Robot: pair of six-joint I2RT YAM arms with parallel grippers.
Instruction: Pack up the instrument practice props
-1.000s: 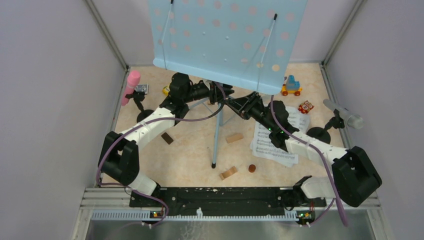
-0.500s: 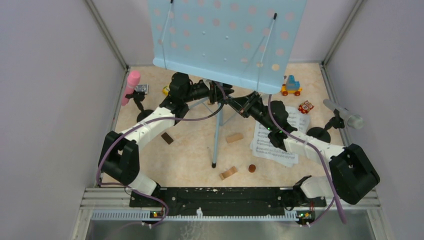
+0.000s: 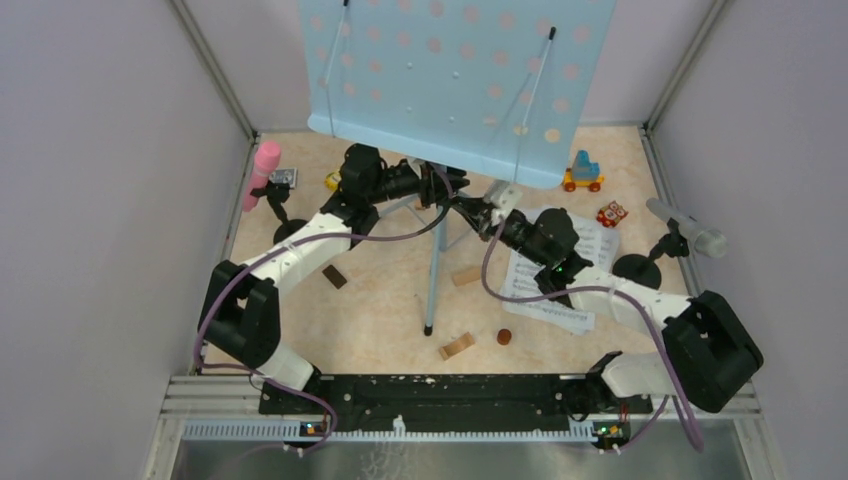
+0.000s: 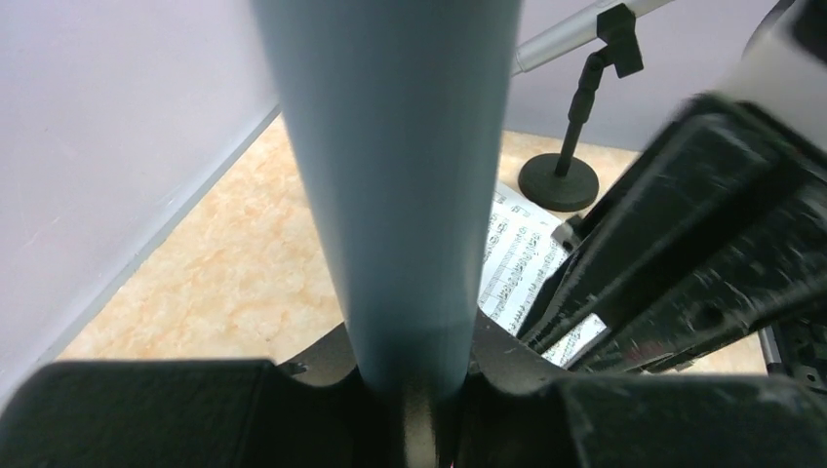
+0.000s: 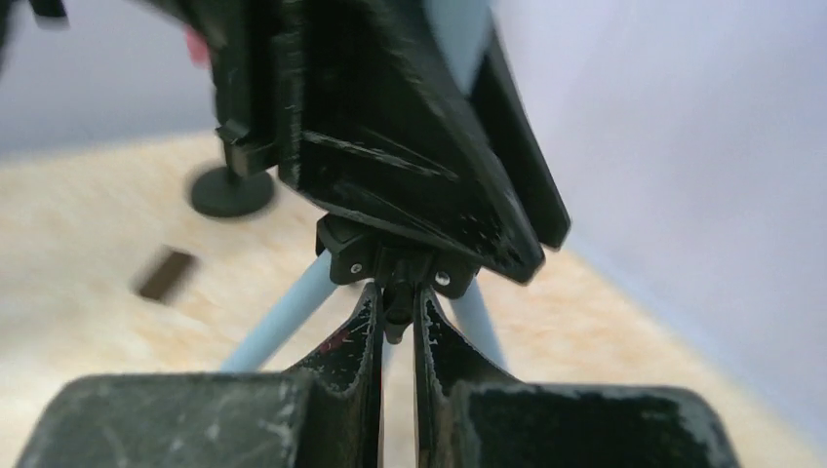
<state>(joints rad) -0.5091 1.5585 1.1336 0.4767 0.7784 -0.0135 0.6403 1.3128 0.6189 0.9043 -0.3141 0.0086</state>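
The pale blue perforated music rack stands mid-table on grey-blue tripod legs. My left gripper is shut on the stand's pole, which fills the gap between its fingers. From the right, my right gripper reaches the tripod hub. Its fingertips are shut on a small black knob under the hub. White sheet-music pages lie under the right arm. A pink microphone sits on a black holder at left. At right is a silver microphone on its holder.
Toy vehicles sit at the back right. Wooden blocks and a dark block lie around the front tripod leg. Walls close in the left, right and back.
The right gripper has closed onto the knob at the tripod hub, and its wrist has rolled over. The left gripper keeps its hold on the pole.
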